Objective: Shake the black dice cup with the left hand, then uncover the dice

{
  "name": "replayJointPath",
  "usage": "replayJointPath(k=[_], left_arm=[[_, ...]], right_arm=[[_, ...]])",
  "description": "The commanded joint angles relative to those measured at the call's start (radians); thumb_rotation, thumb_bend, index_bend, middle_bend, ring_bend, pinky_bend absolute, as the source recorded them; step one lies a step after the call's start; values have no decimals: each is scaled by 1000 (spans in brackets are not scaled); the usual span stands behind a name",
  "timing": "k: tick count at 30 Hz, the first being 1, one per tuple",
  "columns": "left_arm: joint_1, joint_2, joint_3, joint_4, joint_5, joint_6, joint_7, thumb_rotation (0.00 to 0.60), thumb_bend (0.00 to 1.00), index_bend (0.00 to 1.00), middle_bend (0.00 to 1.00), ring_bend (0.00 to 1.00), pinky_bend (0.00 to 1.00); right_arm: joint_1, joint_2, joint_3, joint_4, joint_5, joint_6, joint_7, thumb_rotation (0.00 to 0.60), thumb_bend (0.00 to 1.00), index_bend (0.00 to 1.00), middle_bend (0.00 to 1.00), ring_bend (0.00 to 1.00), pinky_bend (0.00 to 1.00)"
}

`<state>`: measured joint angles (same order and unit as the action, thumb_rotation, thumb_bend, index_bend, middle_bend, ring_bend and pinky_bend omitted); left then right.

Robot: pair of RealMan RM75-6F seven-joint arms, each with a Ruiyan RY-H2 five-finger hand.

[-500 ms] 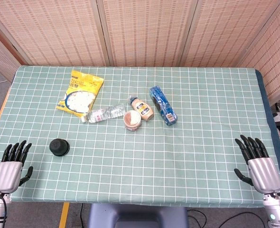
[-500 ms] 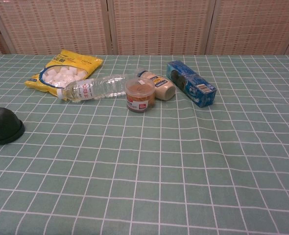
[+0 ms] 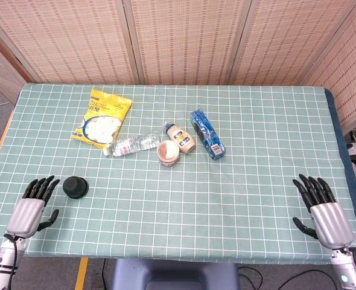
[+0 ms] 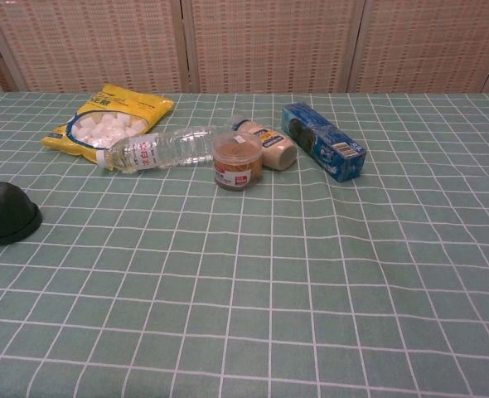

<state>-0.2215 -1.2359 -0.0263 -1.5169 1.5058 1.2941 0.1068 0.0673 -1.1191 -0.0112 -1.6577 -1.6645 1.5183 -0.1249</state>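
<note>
Black dice cup [image 3: 75, 186] mouth-down on worktop [image 3: 226, 193], contents hidden. Left robot hand [image 3: 33, 202] just beside cup, fingers spread, empty. Right robot hand [image 3: 323, 208] spread, empty.

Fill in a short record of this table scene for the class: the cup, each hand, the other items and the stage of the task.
cup: black dice cup, mouth down on the checked tablecloth, near the left edge
left hand: left hand open, beside the cup, not touching
right hand: right hand open, near the right edge
other items: yellow snack bag, water bottle, small jar, sauce bottle, blue packet
stage: cup not yet gripped
</note>
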Motion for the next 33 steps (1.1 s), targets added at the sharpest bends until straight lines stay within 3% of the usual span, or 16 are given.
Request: replayJointPath(k=[1,5,9,14,25,33], left_arm=[[-183,127,-71,-250,-176,-301,250,600,401,0,0,0,63],[-281,161,-122,-278,-366,-456,250,600,400,0,0,0,58],[-362,179,-120,-279,-552,-559,281,600,377,0,0,0,56],[-427,172,-108,-283,-664,-546,336,600,365,0,0,0,54],[-633,192,-15,-281,-960,-667,420,600,364,0,0,0,55],[-744,174,67,-253,-1066,-677,439,600,362,0,0,0,57]], right_arm=[[3,5,-13,-1,-18,-7,12,600,152,0,0,0,0],[8,15,-17,-2,-19,-18,29,600,152,0,0,0,0],[6,24,-13,-5,-15,-12,44,600,153,0,0,0,0],[13,33,-19,-5,-14,-32,51,600,153,0,0,0,0],[15,54,-15,-19,-3,-37,62,600,152,0,0,0,0],[17,66,-15,-22,5,-45,80,600,152,0,0,0,0]])
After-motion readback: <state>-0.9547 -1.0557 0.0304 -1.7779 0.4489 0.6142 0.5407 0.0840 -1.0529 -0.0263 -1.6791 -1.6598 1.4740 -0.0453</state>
